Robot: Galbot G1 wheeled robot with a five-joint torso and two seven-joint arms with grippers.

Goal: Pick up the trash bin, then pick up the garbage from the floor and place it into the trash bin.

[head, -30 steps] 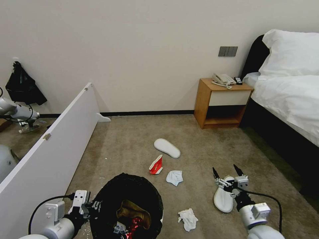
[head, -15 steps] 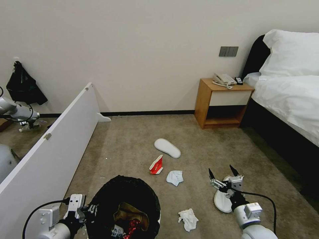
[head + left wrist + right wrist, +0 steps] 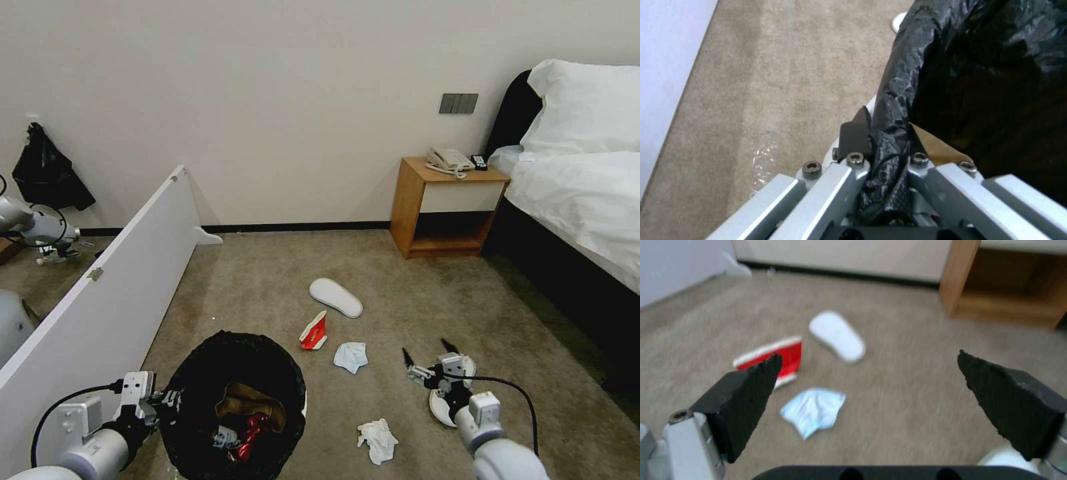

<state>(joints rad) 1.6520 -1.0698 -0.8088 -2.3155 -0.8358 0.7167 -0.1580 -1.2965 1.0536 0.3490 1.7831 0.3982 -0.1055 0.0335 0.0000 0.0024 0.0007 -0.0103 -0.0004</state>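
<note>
Head view high over carpet [image 3: 267, 280], wrist views close, right sharing carton [image 3: 313, 332], slipper [image 3: 335, 297]

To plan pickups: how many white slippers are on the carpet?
2: one slipper lies mid-floor beyond the red carton; the other slipper lies partly hidden under the right hand.

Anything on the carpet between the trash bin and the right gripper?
Yes, in the head view: a folded pale tissue and, nearer the robot, a crumpled white tissue lie on the carpet between the trash bin and the open right gripper.
</note>
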